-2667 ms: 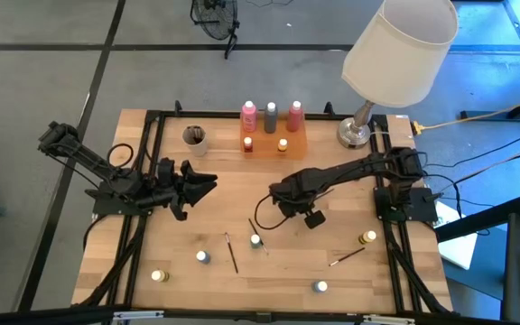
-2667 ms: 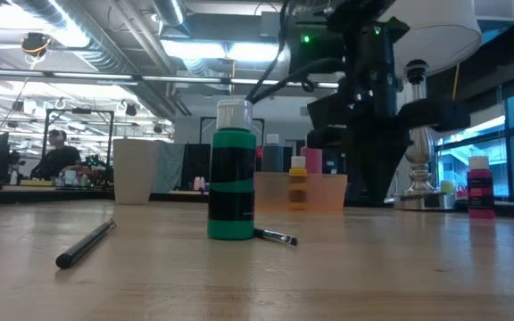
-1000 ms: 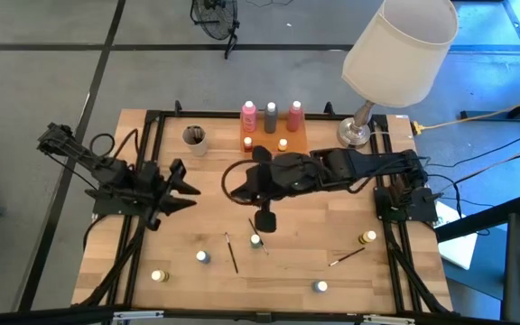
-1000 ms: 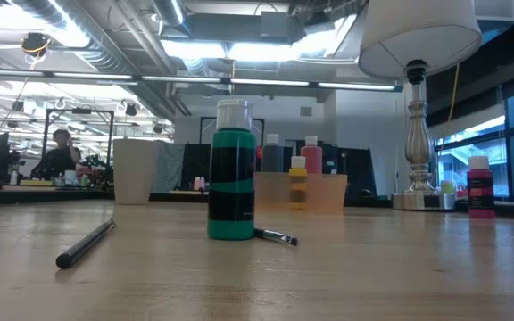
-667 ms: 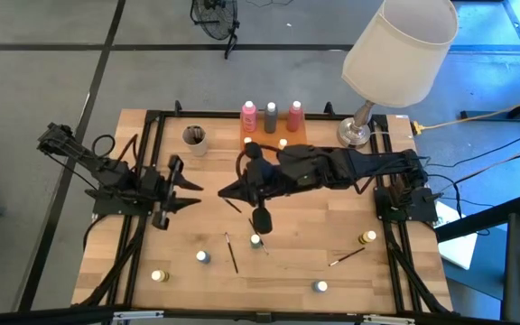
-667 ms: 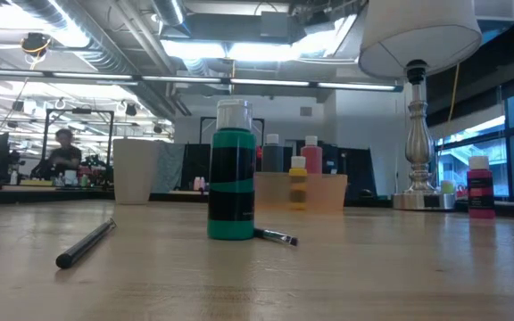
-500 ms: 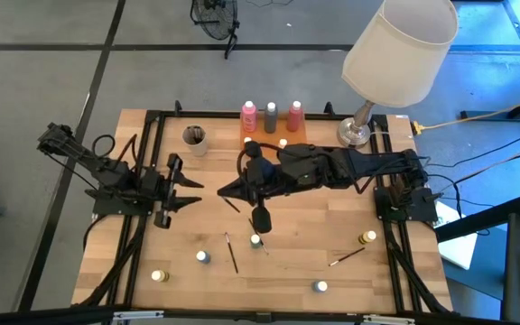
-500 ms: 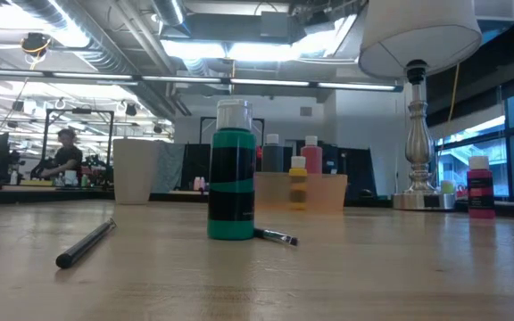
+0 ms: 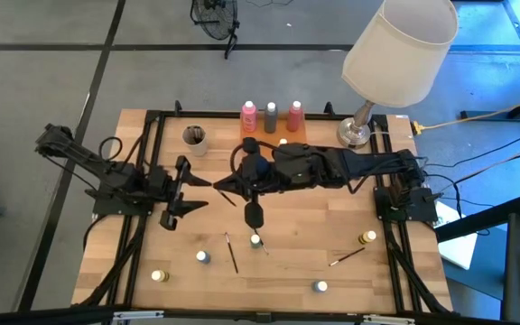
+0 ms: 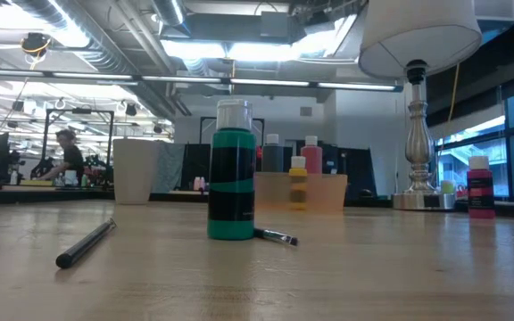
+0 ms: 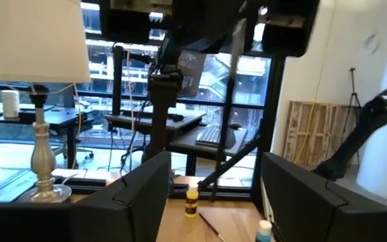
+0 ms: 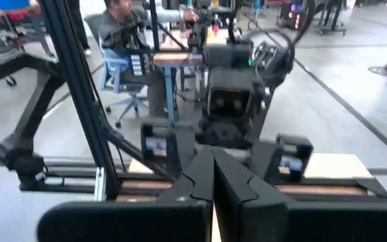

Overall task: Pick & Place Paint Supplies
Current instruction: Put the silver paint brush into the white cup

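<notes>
Facing tip to tip: left gripper (spread), right gripper.

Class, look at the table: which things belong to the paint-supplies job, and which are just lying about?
Part of the job: tall bottles; small pots; brushes; beige cup; orange tray.
Just lying about: lamp.

Right gripper blocks left gripper mid-table; lamp overhangs back right corner.
</notes>
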